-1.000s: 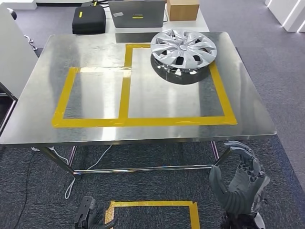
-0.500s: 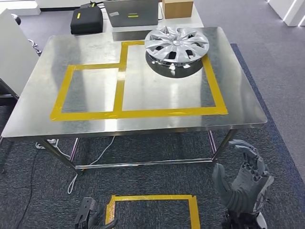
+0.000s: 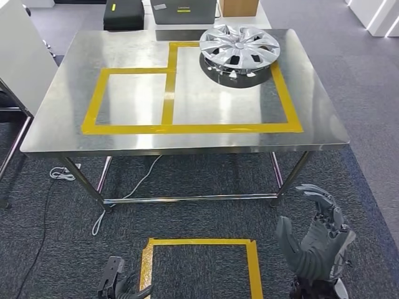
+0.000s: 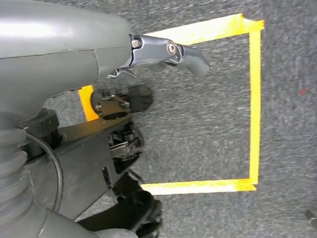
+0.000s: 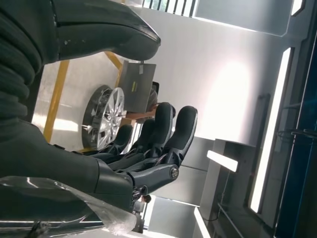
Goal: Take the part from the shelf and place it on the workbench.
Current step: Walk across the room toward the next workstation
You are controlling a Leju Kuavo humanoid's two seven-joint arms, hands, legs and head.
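The part, a silver hubcap (image 3: 239,47), lies flat on the steel workbench (image 3: 131,103) at its far right, inside the larger yellow-taped rectangle. The right wrist view shows the hubcap (image 5: 102,116) beyond the dark fingers (image 5: 164,129). My right hand (image 3: 314,240) hangs low in front of the bench's near right corner, fingers spread, holding nothing. At the bottom edge of the head view my left hand (image 3: 118,286) hangs over the carpet. In the left wrist view one of its fingers (image 4: 168,49) sticks straight out with nothing in it.
A yellow tape square (image 3: 202,268) marks the carpet between my hands. Behind the bench stand a black case (image 3: 123,12), a grey laptop (image 3: 183,11) and a cardboard box (image 3: 239,6). A white panel (image 3: 21,56) stands at the left. Cables (image 3: 127,193) trail under the bench.
The whole picture has shifted: the bench sits higher and smaller, and more of the floor square shows, so the camera has moved. The hubcap stays put and both hands hang as before.
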